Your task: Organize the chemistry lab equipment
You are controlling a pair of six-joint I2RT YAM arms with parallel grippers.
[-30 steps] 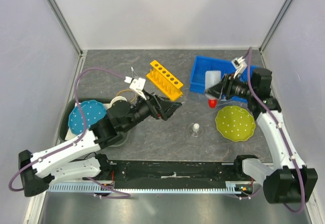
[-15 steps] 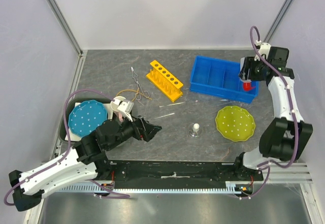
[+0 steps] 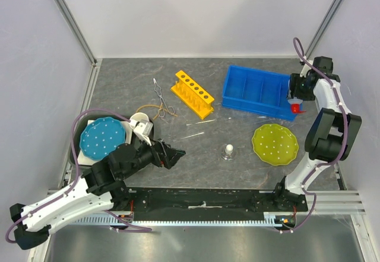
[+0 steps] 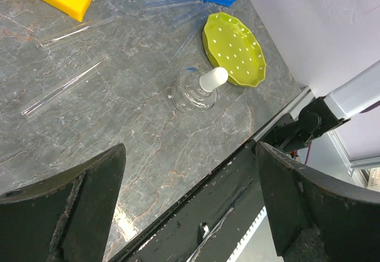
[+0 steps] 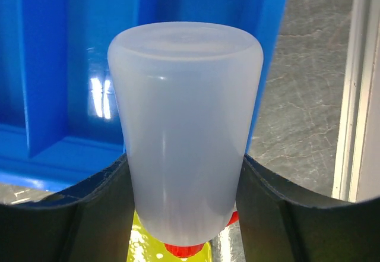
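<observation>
My right gripper is shut on the white squeeze bottle, red nozzle pointing down, over the right end of the blue bin. My left gripper is open and empty, raised over the table's near left; its wrist view shows the tiny glass flask ahead. The flask stands mid-table. The yellow holed rack lies left of the bin. Thin clear rods lie below the rack. Metal tongs and the tan rubber loop lie left of the rack.
A green dotted plate lies right of the flask. A blue dotted plate sits in a grey tub at the left, with the cream mug beside it. Enclosure walls stand on three sides; the black rail runs along the near edge.
My right arm swung the bottle from the bin's left side to its right end. My left arm drew back from near the rack toward the near left.
</observation>
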